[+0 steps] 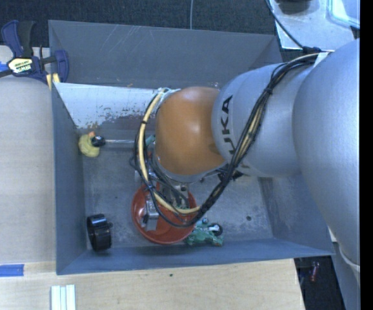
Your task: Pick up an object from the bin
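Several small things lie in the grey metal bin (173, 57). The claw (153, 213) hangs over a round red plastic dish (167, 232) by the near wall; whether it is wide or narrow cannot be told. A small green toy (206, 236) touches the dish. A black cylinder (99, 232) and a yellow rubber duck (90, 144) sit well apart.

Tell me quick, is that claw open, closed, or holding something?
Gripper: cannot be told whether open or closed; it is down over the red round dish by the bin's near wall.
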Tool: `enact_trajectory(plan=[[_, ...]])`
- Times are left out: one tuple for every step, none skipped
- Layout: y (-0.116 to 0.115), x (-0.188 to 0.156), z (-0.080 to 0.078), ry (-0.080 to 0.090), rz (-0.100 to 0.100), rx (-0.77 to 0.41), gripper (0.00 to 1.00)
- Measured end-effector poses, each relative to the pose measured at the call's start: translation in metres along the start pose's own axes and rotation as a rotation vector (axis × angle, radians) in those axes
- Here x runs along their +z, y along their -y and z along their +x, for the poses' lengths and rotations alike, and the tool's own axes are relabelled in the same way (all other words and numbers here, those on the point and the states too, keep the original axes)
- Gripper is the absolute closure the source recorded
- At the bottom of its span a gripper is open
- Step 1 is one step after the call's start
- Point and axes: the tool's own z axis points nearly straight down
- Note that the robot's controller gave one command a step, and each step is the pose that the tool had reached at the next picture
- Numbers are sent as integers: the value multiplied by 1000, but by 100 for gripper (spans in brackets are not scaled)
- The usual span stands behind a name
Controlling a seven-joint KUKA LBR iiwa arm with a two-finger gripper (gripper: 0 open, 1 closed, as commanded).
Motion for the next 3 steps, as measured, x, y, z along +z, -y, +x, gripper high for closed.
enact_trajectory(plan=[[1, -5, -3, 11, -2, 5, 100], [1, -5, -3, 11, -2, 5, 100], [-2, -70, -1, 6, -1, 0, 100]])
